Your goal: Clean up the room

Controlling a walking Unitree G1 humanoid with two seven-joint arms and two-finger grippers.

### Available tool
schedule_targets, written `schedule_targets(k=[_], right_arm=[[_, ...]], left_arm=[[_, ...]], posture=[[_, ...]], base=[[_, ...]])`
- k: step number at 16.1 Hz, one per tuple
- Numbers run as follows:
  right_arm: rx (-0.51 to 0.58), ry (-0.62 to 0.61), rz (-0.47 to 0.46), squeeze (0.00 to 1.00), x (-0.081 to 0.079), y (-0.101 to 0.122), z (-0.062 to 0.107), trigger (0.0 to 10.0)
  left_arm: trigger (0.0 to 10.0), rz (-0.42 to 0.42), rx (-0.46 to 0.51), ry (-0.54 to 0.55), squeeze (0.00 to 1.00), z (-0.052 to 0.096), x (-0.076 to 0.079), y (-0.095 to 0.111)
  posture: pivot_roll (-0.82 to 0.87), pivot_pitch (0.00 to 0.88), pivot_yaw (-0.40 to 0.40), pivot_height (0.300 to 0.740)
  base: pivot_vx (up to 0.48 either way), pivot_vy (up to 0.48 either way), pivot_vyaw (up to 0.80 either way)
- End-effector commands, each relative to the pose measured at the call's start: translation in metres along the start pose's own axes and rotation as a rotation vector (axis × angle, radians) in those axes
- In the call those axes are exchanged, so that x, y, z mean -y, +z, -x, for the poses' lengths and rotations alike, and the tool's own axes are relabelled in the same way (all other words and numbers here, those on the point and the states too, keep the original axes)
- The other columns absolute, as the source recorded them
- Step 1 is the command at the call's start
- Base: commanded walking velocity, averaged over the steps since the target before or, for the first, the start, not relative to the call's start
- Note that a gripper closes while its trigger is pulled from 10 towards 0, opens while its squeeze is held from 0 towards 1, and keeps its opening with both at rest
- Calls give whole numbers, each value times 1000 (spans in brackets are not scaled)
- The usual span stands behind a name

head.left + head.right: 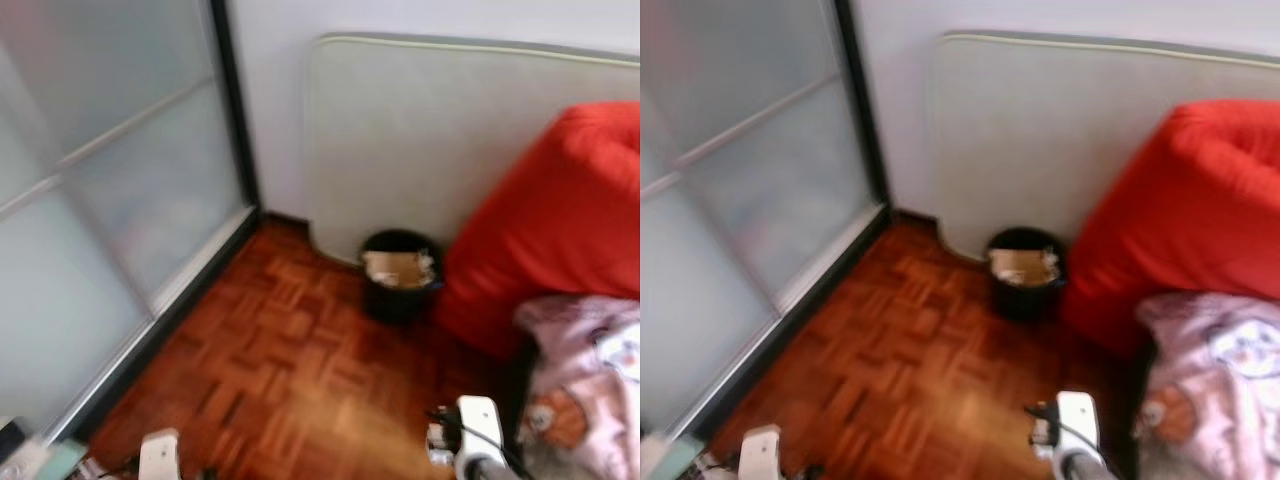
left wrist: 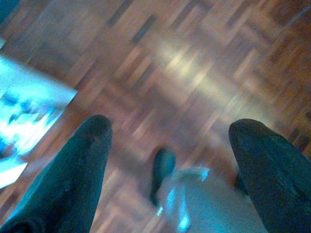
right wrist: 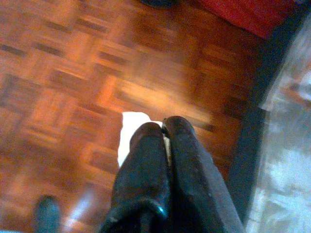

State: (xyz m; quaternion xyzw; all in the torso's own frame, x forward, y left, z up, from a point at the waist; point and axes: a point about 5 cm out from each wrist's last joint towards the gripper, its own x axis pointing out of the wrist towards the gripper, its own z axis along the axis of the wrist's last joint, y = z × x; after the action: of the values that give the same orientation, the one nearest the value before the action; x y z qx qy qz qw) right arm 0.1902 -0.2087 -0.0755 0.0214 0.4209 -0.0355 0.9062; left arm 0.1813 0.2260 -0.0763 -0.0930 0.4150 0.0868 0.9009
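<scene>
Paper scrap (image 3: 132,133) pinched in my right gripper (image 3: 164,128) above the parquet floor (image 1: 290,370); black bin (image 1: 401,274) ahead against the wall.

My right gripper's two black fingers are pressed together on a small white piece of paper, held over the wooden floor close to a dark bed edge with pale printed bedding (image 1: 590,380). My left gripper (image 2: 170,141) hangs low with its fingers spread wide and nothing between them, above the floor near some light papers (image 2: 29,116). The bin stands on the floor in front of a pale upright panel (image 1: 440,140), just beside a big red cushion (image 1: 560,220), and holds crumpled brown and white waste. Frosted sliding doors (image 1: 110,190) run along my left. Head views are blurred.
</scene>
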Motion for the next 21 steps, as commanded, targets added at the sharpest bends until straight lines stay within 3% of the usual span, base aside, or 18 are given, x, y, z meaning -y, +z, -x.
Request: schedule_targets(k=[1,3,21], right_arm=[[22,12,8,0,-5,9,-2,10000],[23,13,1,0,-6,9,-3,10000],[22,13,-31,0,-7,9,-3,10000]], left_arm=[[10000,5,-31,24,0,3,-9,-9],[10000,4,-31,25,0,3,-9,-9],[10000,0,-32,22,0,3,-8,-8]], posture=[[23,17,-1,740],[31,14,2,740],[34,0,6,740]], base=[[345,0,800],[345,0,797],[346,0,0]])
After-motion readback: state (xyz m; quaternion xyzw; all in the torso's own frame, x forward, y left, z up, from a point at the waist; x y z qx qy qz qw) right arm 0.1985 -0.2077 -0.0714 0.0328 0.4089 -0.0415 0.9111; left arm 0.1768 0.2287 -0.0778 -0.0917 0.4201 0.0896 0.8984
